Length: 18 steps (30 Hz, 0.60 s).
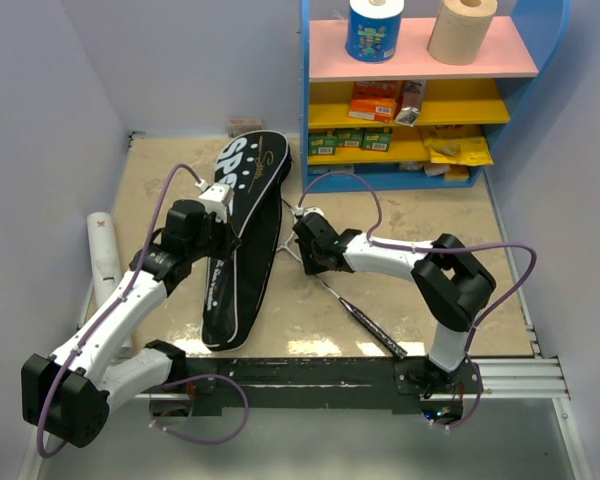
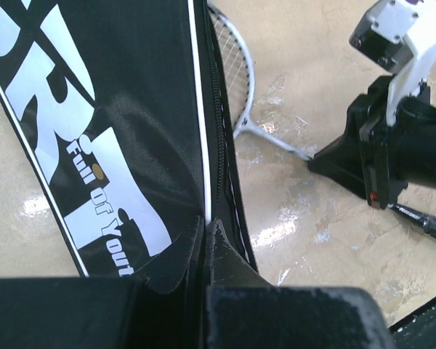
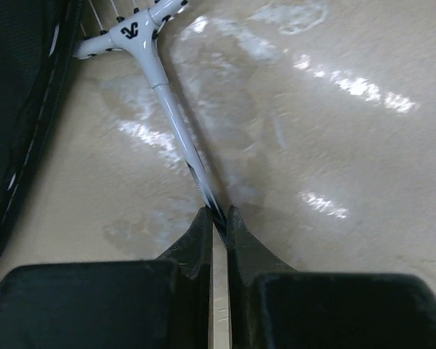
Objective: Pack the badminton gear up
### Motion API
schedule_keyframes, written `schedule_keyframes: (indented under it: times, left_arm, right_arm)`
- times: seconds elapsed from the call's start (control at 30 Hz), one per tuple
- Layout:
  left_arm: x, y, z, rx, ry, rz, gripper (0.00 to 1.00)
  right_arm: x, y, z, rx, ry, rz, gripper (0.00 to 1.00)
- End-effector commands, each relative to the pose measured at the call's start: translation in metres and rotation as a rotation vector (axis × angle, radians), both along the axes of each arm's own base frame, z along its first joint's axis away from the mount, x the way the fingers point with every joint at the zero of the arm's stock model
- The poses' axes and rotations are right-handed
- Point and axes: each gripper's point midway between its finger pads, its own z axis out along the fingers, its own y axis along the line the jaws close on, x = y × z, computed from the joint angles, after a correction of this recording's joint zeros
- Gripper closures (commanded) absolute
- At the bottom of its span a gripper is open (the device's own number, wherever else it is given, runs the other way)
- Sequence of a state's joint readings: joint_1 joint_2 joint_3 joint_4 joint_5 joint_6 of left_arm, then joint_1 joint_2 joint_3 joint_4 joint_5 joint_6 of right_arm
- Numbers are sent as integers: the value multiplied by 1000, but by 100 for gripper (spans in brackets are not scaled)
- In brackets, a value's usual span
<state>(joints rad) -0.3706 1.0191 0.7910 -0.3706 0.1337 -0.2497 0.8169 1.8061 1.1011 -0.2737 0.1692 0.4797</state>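
The black racket cover (image 1: 242, 240) lettered "SPORT" lies on the tan floor, its zipper edge open. My left gripper (image 1: 225, 237) is shut on the cover's edge (image 2: 203, 225). A white-strung racket (image 2: 236, 69) has its head under the cover's open edge, and its shaft (image 3: 171, 116) runs out to the black handle (image 1: 378, 335). My right gripper (image 1: 305, 258) is shut on the racket's shaft (image 3: 216, 218), low over the floor. A long white tube (image 1: 105, 255) lies at the far left. No shuttlecocks show.
A blue shelf unit (image 1: 420, 90) stands at the back right with two paper rolls (image 1: 463, 28) on top and orange and yellow packets (image 1: 375, 100) below. Walls close in on both sides. The arms' rail (image 1: 310, 382) runs along the near edge.
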Motion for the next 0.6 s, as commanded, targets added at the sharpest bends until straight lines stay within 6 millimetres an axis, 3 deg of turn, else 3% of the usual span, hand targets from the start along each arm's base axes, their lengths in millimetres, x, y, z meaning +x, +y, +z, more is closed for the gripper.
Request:
schedule_keyframes:
  times: [0.0, 0.07, 0.2, 0.33, 0.47, 0.5, 0.53, 0.57]
  left_arm:
    - [13, -1, 25, -31, -123, 0, 100]
    - [12, -1, 25, -32, -129, -2, 100]
    - [11, -3, 27, -44, -134, -10, 100]
    - [10, -3, 27, -45, -136, -15, 100]
    - [8, -3, 26, -48, -135, -20, 100]
    - [7, -3, 26, -49, -136, -23, 100]
    - [6, -4, 26, -55, -133, -28, 100]
    - [5, -5, 25, -58, -132, -32, 100]
  right_arm:
    - [-27, 11, 28, 48, 35, -67, 100]
    - [-36, 16, 32, 57, 32, -60, 100]
    - [-27, 23, 53, 81, -10, -85, 100]
    - [-18, 28, 52, 36, -7, -84, 100]
    - [-24, 37, 39, 59, 19, -74, 100]
    - [-28, 33, 30, 45, 29, -74, 98]
    - [-29, 33, 27, 46, 30, -75, 85]
    - [-32, 31, 22, 36, 36, -69, 78]
